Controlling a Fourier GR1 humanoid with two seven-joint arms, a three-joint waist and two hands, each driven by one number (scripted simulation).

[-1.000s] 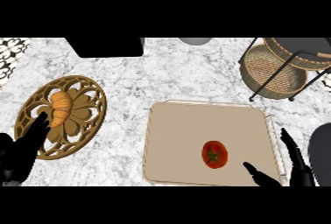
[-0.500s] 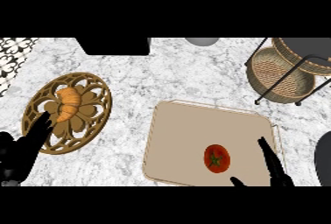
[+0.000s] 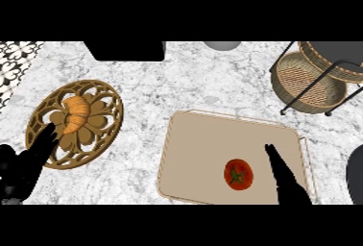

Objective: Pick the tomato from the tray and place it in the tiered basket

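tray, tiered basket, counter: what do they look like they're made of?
Tray: plain beige with a thin raised rim and a matte look; plastic or pale wood, hard to say. Tiered basket: woven wicker bowls, ribbed tan weave visible, held in a thin black frame that looks like metal. Counter: white stone with grey veining, likely marble.

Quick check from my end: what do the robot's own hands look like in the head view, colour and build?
Both hands are plain matte black, with long slim tapering fingers. The right hand and the left hand carry no markings or visible cables. A dark grey forearm shows at the lower left edge.
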